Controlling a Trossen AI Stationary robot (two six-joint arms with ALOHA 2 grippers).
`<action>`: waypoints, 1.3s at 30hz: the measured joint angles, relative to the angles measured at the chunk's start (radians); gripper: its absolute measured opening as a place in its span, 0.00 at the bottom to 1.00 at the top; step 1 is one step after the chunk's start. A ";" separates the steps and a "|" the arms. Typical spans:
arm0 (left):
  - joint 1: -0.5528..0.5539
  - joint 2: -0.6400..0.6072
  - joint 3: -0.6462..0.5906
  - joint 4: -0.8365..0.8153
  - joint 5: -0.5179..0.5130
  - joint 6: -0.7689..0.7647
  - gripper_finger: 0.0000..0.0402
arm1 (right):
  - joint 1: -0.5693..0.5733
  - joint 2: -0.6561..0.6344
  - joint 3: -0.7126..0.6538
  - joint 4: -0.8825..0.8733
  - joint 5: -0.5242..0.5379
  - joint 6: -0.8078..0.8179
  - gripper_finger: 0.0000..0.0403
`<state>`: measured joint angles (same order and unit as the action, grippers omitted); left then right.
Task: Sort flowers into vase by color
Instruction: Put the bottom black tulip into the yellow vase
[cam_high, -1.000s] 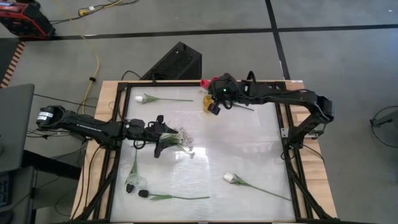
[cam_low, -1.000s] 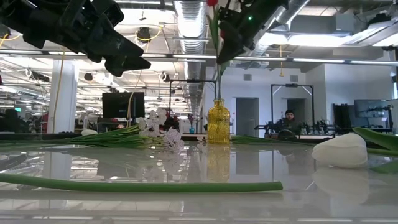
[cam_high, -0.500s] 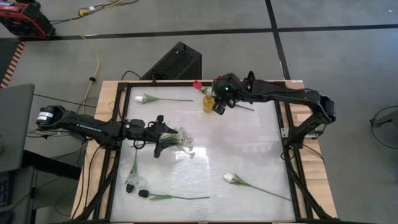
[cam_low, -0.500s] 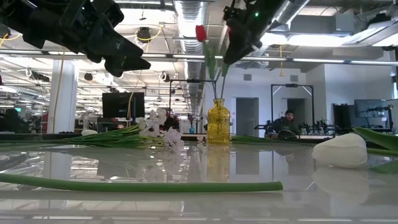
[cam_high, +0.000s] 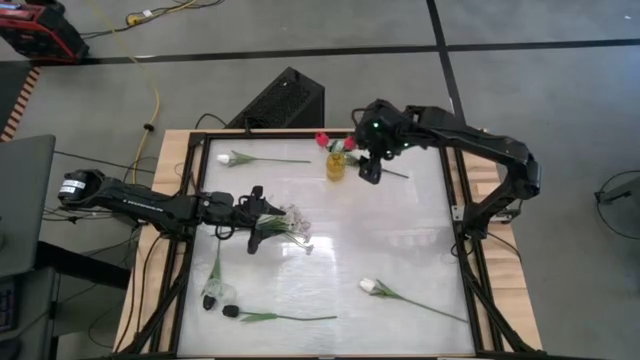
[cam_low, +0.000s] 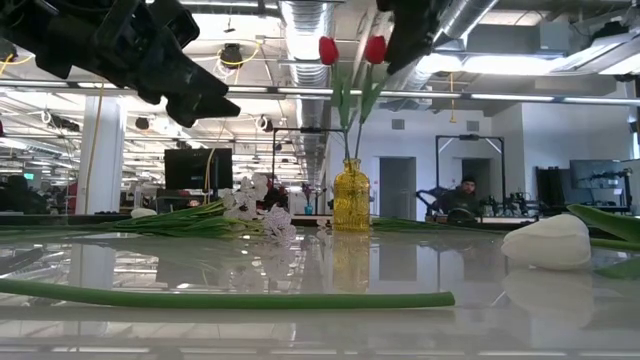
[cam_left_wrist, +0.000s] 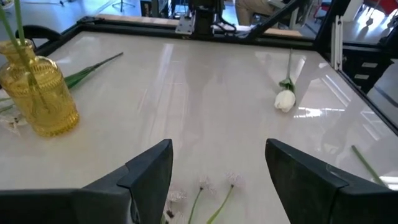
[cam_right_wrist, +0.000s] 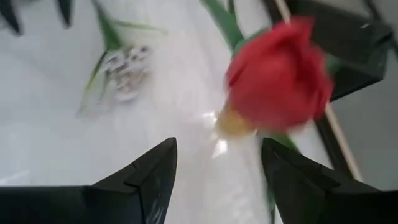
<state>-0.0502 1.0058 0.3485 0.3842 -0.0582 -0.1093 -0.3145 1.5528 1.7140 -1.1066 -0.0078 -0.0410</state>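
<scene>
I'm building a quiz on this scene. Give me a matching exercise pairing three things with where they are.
Things:
1. red tulips
2. spray of tiny white blossoms
3. right gripper

Places:
A. under the left gripper
B. standing in the vase
C. beside the vase, jaws open and empty

Pairs: 1-B, 2-A, 3-C

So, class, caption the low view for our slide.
Two red tulips stand in the yellow vase; the open right gripper hangs above.
</scene>
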 joint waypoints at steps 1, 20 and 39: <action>0.000 0.000 0.000 -0.007 0.000 0.000 0.61 | 0.006 0.000 0.013 -0.029 -0.011 0.015 0.65; -0.048 -0.026 0.135 -0.547 0.087 -0.066 0.61 | 0.371 -0.010 -0.171 -0.115 -0.020 0.297 0.65; -0.098 -0.025 0.180 -0.542 -0.040 -0.030 0.61 | 0.729 0.203 -0.295 0.723 0.093 0.347 0.65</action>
<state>-0.1477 0.9810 0.5285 -0.1577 -0.0978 -0.1397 0.4145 1.7559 1.4185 -0.3838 0.0856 0.3057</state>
